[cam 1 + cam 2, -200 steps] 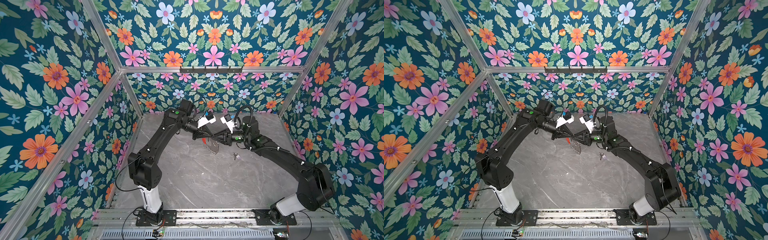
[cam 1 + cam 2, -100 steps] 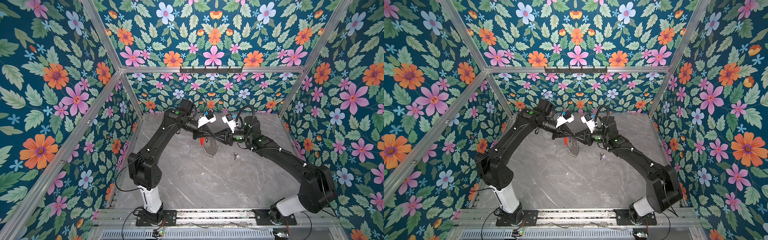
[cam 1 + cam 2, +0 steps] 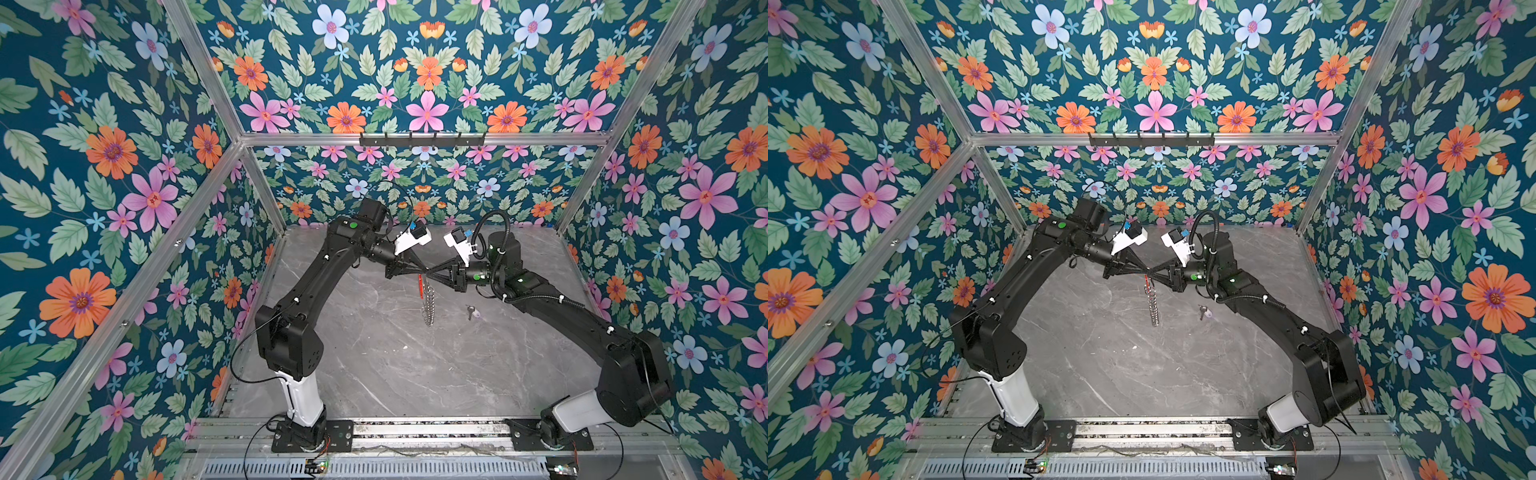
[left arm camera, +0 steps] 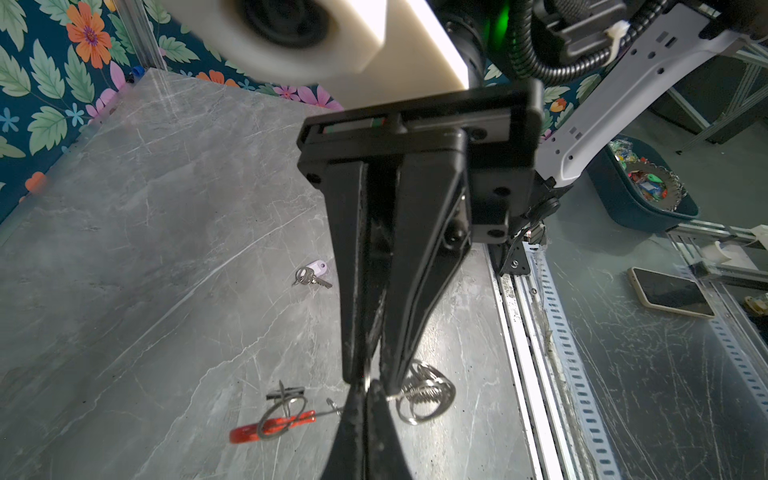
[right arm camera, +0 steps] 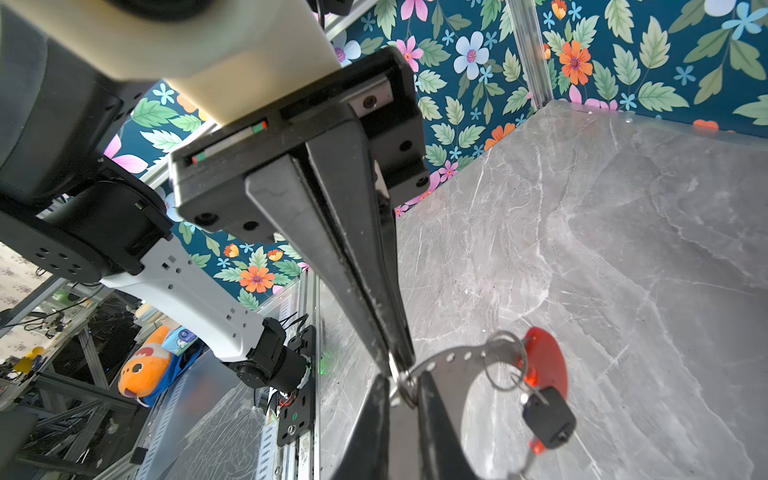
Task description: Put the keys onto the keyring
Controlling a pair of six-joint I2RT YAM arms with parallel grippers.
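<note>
**Both grippers grip the keyring in mid-air; the keys lie on the table**

In both top views the two grippers meet in the middle of the frame, above the grey marble table. The left gripper is clamped tight on the wire of the keyring. The right gripper is closed down on one of the keyring's small silver rings, tip to tip with the left. The keyring hangs edge-on below them with its red section uppermost. Its lower end is well clear of the table.

The keys lie loose on the table just right of the hanging loop, apart from both grippers, with the lavender tag beside the silver head.

The left wrist view shows a dark teal bin beyond the table's railed edge. It holds a heap of small colourful pieces and a loop hung with silver rings.
</note>
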